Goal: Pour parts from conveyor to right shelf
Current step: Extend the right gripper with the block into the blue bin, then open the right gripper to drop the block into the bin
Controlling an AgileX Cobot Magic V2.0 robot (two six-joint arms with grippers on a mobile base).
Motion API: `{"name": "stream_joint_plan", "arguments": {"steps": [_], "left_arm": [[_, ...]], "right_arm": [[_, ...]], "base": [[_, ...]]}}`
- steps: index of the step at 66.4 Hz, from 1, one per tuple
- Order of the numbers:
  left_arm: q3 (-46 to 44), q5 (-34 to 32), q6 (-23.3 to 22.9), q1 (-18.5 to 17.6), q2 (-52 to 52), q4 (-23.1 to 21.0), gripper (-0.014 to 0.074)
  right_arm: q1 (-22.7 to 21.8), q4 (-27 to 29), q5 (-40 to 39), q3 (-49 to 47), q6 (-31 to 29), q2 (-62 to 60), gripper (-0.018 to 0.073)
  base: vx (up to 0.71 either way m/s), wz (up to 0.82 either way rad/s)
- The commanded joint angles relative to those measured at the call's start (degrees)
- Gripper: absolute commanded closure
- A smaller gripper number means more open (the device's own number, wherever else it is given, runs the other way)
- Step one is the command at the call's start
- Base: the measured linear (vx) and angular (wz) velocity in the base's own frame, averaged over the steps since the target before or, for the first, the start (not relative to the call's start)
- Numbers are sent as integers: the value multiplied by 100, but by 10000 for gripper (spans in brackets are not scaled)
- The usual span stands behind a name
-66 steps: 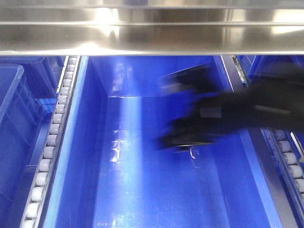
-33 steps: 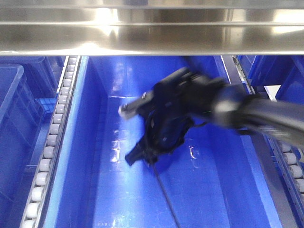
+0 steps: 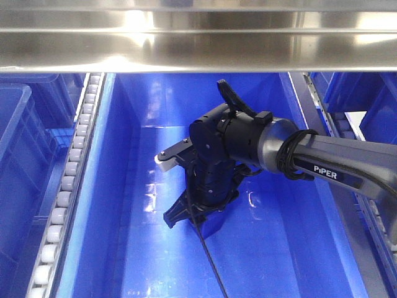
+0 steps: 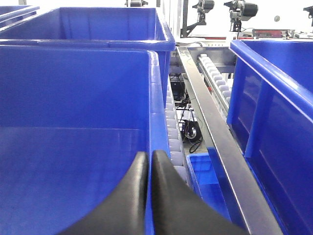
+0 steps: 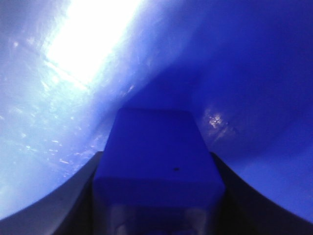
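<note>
In the front view my right gripper [image 3: 195, 220] reaches from the right into a big deep blue bin [image 3: 118, 248] of the right shelf [image 3: 198, 56] and points down at the bin floor. In the right wrist view it [image 5: 156, 164] is shut on a bright blue part [image 5: 156, 147], with the glossy bin floor close behind. The part shows only as a dark blue shape [image 3: 214, 225] in the front view. My left gripper [image 4: 149, 157] is shut and empty, just above the rim of another blue bin [image 4: 73, 98]. The conveyor is out of view.
White roller tracks [image 3: 68, 180] run along both sides of the bin. More blue bins stand to the left [image 3: 15, 161] and right [image 3: 378, 105]. A steel beam crosses the top. A small blue tray [image 4: 205, 171] and cables lie below the left wrist's rack.
My right arm has moved left and swung its gripper downward into the bin. The motion blur is gone and it now hangs steady over the bin floor.
</note>
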Motion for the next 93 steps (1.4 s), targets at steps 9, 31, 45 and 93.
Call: {"name": "stream_joint_plan", "arguments": {"steps": [9, 31, 45, 93], "left_arm": [[-113, -452, -49, -30, -62, -41, 603], [-113, -452, -49, -30, -62, -41, 603], [-113, -452, -49, -30, -62, -41, 603], [-113, -452, -49, -30, -62, -41, 603]], "right_arm": [[-6, -41, -143, -127, 31, -377, 78], [-20, -263, -1909, 795, 514, -1634, -60], [-190, -478, -3207, 2051, 632, -3181, 137], [-2748, -509, -4138, 5465, 242, -8293, 568]], "base": [[0, 0], [0, 0], [0, 0], [0, 0]]}}
